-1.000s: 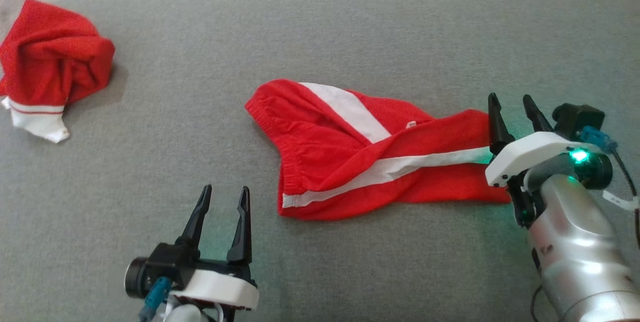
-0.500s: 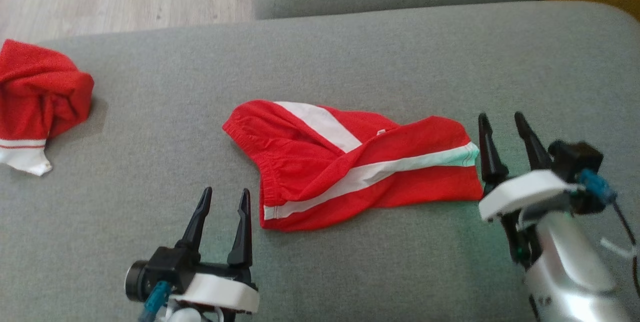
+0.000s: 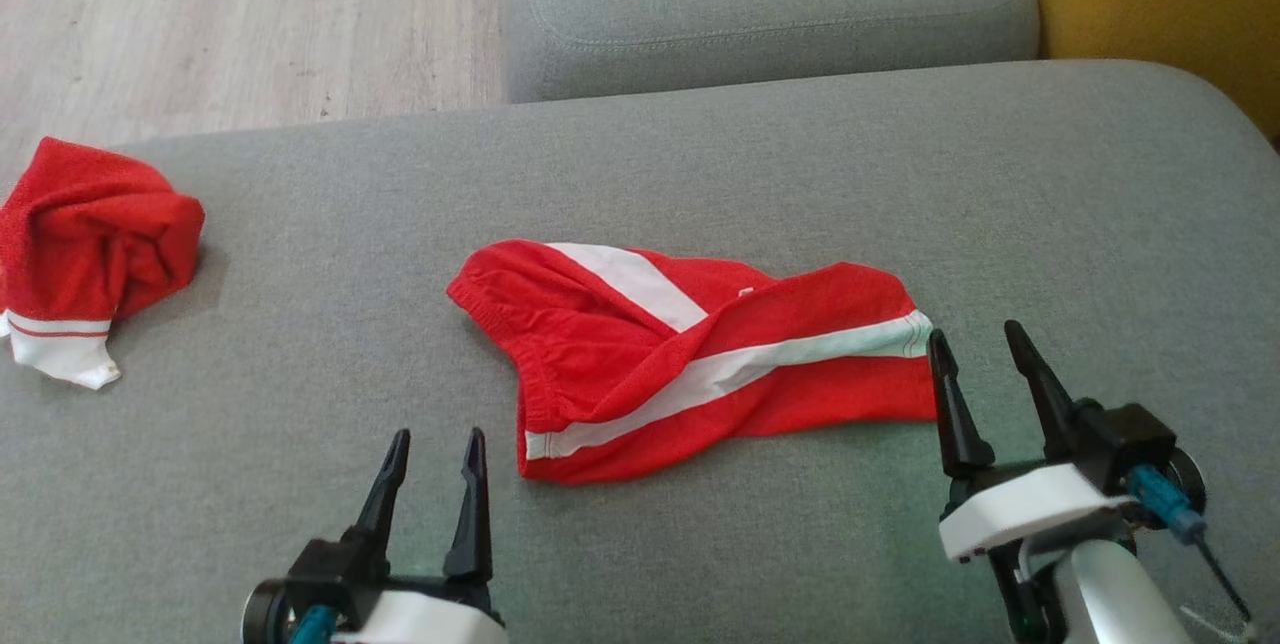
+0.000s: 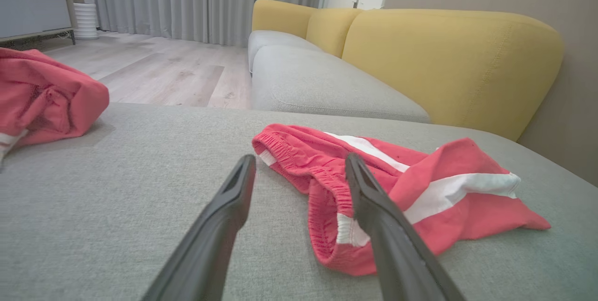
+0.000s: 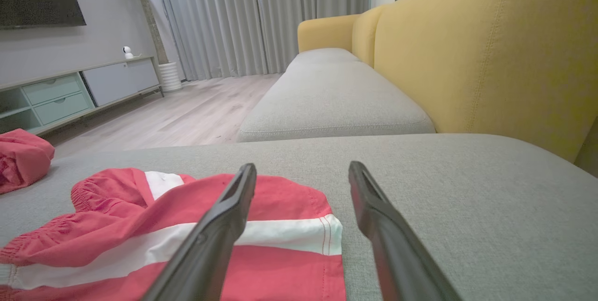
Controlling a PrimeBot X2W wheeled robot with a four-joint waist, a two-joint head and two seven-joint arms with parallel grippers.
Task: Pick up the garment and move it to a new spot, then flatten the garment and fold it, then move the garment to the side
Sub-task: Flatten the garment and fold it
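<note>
Tho agape, R end effector (image 3: pixel 974 331) raised

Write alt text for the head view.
Red shorts with white stripes lie rumpled on a grey sofa cushion. The open left gripper is near their lower-left corner, the open right gripper beside their right end; neither holds anything. A crumpled red jersey sits at far left.

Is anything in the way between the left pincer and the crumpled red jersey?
Nothing visible does. Only bare grey cushion lies between the open left pincer and the jersey; the red shorts lie to the pincer's right, out of that path.
</note>
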